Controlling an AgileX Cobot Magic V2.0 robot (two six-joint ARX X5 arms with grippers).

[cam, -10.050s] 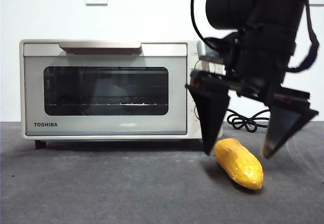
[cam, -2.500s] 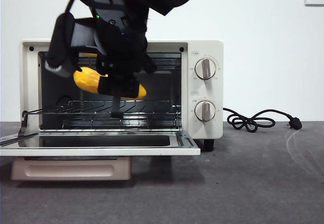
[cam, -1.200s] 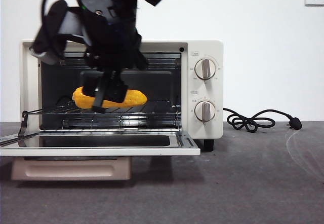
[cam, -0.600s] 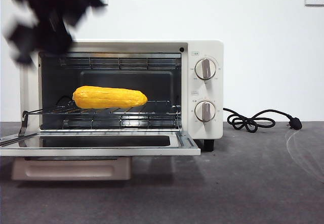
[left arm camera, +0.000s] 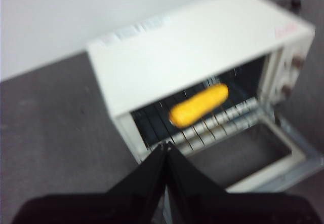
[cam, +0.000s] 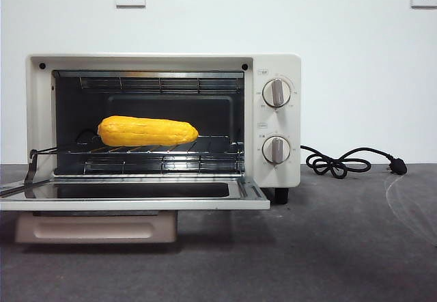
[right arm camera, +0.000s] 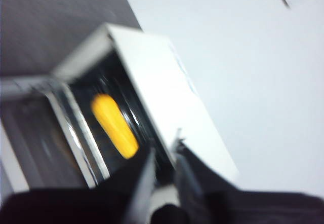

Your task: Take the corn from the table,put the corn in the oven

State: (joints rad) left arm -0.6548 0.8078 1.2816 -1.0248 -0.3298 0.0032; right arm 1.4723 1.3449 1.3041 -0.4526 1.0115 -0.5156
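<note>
The corn [cam: 147, 131] lies lengthwise on the wire rack inside the oven [cam: 164, 61], in the middle of the cavity, with nothing holding it. No arm shows in the front view. The left wrist view looks down from above and outside on the oven [left arm camera: 202, 41] and the corn [left arm camera: 198, 105]. My left gripper [left arm camera: 166, 145] is shut and empty there, its tips touching. In the blurred right wrist view my right gripper [right arm camera: 164, 150] hangs away from the oven [right arm camera: 172, 92] and the corn [right arm camera: 115, 125]. Its jaws stand a narrow gap apart with nothing between them.
The oven's glass door [cam: 136, 203] lies folded down flat toward the front, its beige handle [cam: 95, 228] just above the table [cam: 341, 247]. A black cord [cam: 345, 162] coils on the table right of the oven. Two knobs [cam: 276, 91] sit on its right panel.
Earlier a gripper held the corn on the rack. It let go and rose out of the front view to the upper left. The corn has stayed on the rack.
</note>
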